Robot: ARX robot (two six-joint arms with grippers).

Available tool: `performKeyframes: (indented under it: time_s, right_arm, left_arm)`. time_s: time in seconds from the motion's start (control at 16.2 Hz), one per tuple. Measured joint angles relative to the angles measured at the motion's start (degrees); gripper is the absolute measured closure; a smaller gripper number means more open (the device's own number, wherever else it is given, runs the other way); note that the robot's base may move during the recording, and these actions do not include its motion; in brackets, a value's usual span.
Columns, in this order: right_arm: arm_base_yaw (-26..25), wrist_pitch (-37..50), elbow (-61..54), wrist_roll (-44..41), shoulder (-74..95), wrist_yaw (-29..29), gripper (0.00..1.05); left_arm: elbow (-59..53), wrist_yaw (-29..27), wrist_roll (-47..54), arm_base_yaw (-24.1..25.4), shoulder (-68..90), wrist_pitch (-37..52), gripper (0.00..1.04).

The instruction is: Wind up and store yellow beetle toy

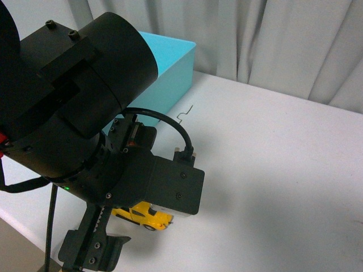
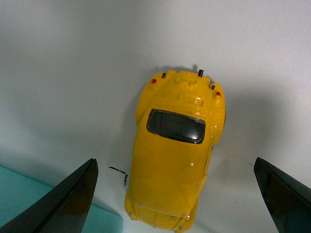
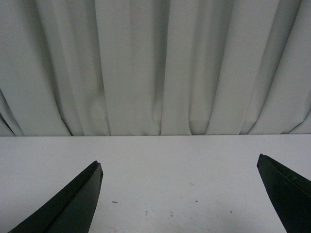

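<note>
The yellow beetle toy (image 1: 143, 215) rests on the white table (image 1: 272, 170) near its front edge, partly hidden under my left arm. In the left wrist view the yellow beetle toy (image 2: 175, 155) is seen from above, its dark window up. My left gripper (image 2: 175, 161) hovers over it, open, with the car between the wide-spread fingers (image 2: 73, 199) and clear of both. My right gripper (image 3: 178, 160) is open over bare table, facing the curtain, with nothing between its fingers. The right gripper does not show in the front view.
A teal box (image 1: 173, 62) stands at the back left of the table; a teal corner (image 2: 24, 199) of it shows in the left wrist view. A small dark bent wire (image 1: 184, 115) lies near the box. Pale curtains (image 3: 155, 68) hang behind the table.
</note>
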Motion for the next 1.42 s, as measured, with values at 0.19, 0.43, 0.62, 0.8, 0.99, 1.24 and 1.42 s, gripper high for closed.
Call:
performKeyframes:
  time_s: [0.19,0.43,0.62,0.8,0.99,1.24,1.42]
  right_arm:
    - [0.0,0.0,0.0,0.0,0.0,0.0,0.07]
    - [0.0,0.0,0.0,0.0,0.0,0.0,0.07]
    - [0.0,0.0,0.0,0.0,0.0,0.0,0.07]
    - [0.0,0.0,0.0,0.0,0.0,0.0,0.07]
    - [0.0,0.0,0.0,0.0,0.0,0.0,0.07]
    - [0.0,0.0,0.0,0.0,0.0,0.0,0.07]
    - [0.0,0.0,0.0,0.0,0.0,0.0,0.07]
  left_arm:
    - [0.0,-0.5,-0.8,0.0,1.4,1.5,0.07]
    - [0.1,-0.7,-1.2,-0.5,3.1,2.6,0.24]
    - [0.3,-1.1,-2.5,-1.5,3.9,3.5,0.56]
    - [0.7,-0.8,-3.8,-1.9,3.5,3.0,0.64]
    - [1.3,1.6,-5.7,-1.9,-0.2,-0.2,0.64]
    - [8.7,13.3,-13.8,0.2,-13.6,-7.3,0.64]
    - [17.6,18.3,-21.9,11.0,-19.0,-3.2,0.64]
